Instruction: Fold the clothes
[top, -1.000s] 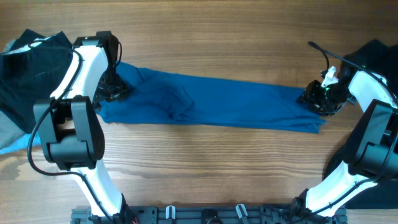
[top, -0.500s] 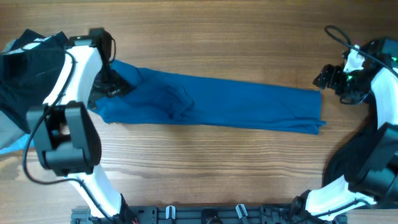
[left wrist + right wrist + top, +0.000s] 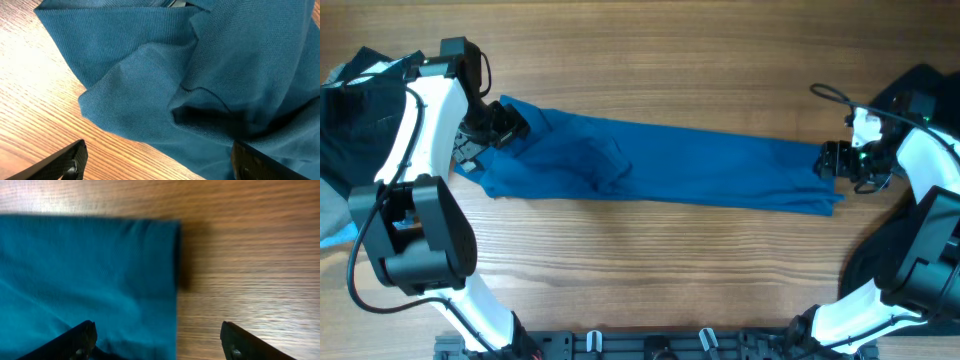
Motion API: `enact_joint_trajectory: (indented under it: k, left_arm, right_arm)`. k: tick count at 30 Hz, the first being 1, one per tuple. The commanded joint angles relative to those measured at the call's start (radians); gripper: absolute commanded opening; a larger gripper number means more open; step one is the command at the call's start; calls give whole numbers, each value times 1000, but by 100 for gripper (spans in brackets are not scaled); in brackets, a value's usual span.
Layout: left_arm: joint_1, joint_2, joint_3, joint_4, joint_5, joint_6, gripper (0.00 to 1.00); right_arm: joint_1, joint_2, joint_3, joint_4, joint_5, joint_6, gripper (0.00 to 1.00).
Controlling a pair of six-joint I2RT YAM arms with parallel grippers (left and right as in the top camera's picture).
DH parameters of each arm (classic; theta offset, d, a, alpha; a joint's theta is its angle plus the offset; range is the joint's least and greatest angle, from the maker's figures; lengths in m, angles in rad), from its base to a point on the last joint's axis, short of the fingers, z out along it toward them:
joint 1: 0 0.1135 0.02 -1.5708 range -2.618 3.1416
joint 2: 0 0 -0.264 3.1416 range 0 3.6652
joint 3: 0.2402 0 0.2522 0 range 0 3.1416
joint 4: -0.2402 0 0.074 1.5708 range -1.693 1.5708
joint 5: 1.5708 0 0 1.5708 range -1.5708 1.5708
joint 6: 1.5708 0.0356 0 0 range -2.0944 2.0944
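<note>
Hovering with fingers spread wide and nothing clamped, your left gripper (image 3: 159,162) hangs just above one end of the blue shirt (image 3: 660,175). The cloth under it is bunched, with folded edges overlapping. Your right gripper (image 3: 157,340) is likewise apart and empty at the shirt's opposite end. One finger is over cloth and the other over bare table (image 3: 670,60), with the straight, flat edge of the shirt running between them.

Between the two grippers the shirt lies as one long narrow band across the wood, apparently already folded lengthwise. Your right gripper is moving in to grasp the shirt's flat end. The next move probably calls for closing on one end, most likely the flat end under your right gripper. Carry it over toward the other end, keeping the edges lined up.

Your left arm rises from the near edge and bends inward at the wrist toward the bunched end. Your right arm rises from the near edge in the same way.

Behind each arm, away from the shirt, lie black clothes (image 3: 360,110), not yet folded.
</note>
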Motion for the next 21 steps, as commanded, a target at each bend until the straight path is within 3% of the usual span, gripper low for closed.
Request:
enact_joint_trajectory:
  k: [1, 8, 10, 11, 18, 19, 21]
  left_arm:
    - [3, -16, 10, 10, 11, 6, 93]
    - [3, -16, 10, 11, 11, 6, 94]
    - [3, -16, 10, 11, 11, 6, 94]
    - [3, -16, 10, 11, 11, 6, 94]
    - [3, -16, 10, 11, 11, 6, 94]
    - [3, -16, 10, 11, 11, 6, 94]
    - [3, -16, 10, 11, 11, 6, 94]
  right_arm:
    - [2, 13, -75, 32, -55, -45, 84]
    - [2, 13, -187, 131, -122, -33, 83]
    - [2, 13, -187, 145, -177, -19, 76]
    - [2, 13, -187, 151, -203, -8, 65]
    - [2, 13, -187, 163, -222, 59, 58]
    - [2, 13, -187, 163, -225, 59, 49]
    - [2, 13, -187, 163, -241, 59, 43]
